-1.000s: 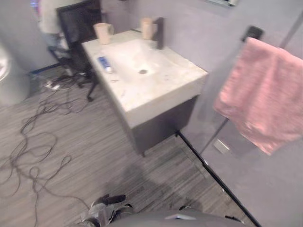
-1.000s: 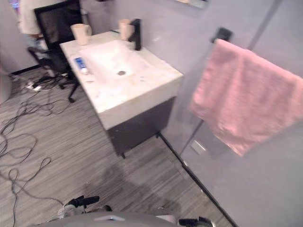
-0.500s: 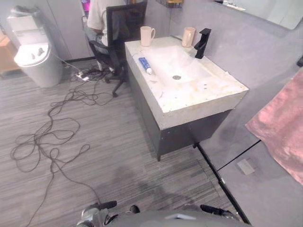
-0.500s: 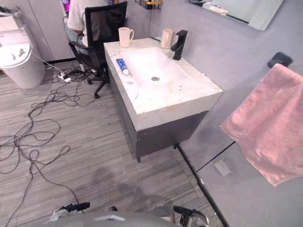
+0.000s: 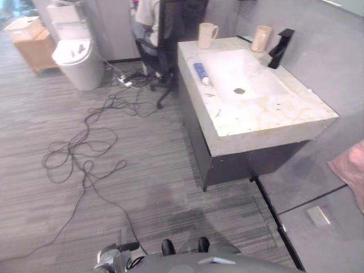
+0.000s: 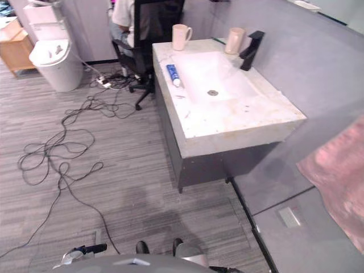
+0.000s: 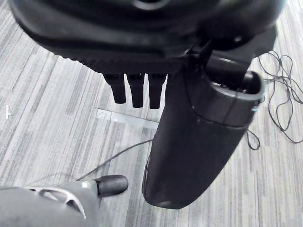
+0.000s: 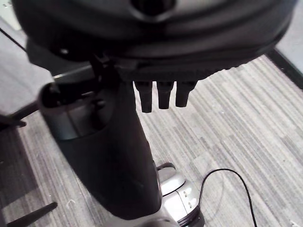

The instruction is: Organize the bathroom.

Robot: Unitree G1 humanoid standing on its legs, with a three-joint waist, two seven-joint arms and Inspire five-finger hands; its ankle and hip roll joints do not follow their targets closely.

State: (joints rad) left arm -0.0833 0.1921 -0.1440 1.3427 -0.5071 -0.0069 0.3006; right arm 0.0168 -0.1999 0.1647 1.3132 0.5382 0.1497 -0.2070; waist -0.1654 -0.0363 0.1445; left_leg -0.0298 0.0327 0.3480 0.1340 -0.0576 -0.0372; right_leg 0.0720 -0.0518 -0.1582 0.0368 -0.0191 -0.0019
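1. Nothing looks tidied yet, so you have nearly the whole job left. Your left hand (image 7: 137, 90) hangs down over the floor (image 5: 85, 216) with its fingers straight and loose, holding nothing. Your right hand (image 8: 163, 97) is the same: loose fingers, nothing in them.
2. You are well apart from the sink desk (image 5: 273, 122), so you will likely need to walk closer first.
3. Look at what sits on the sink desk: a blue tube (image 5: 200, 73) lies near its left edge, beside the basin (image 5: 244, 79). One cup (image 5: 206, 35) stands at the far left corner. A second cup (image 5: 262, 38) stands just beside the black tap (image 5: 280, 48). These are probably the things to put in order.
4. Part of a pink towel (image 6: 338, 176) hangs on the right, by the grey wall (image 5: 335, 68).
5. Be careful in this room. Loose wires (image 5: 85, 153) lie across the striped floor. A white toilet (image 5: 74, 54) and a wooden box (image 5: 31, 37) stand far off on the left. A person (image 6: 122, 17) sits on a black chair (image 6: 156, 20) right behind the sink desk.
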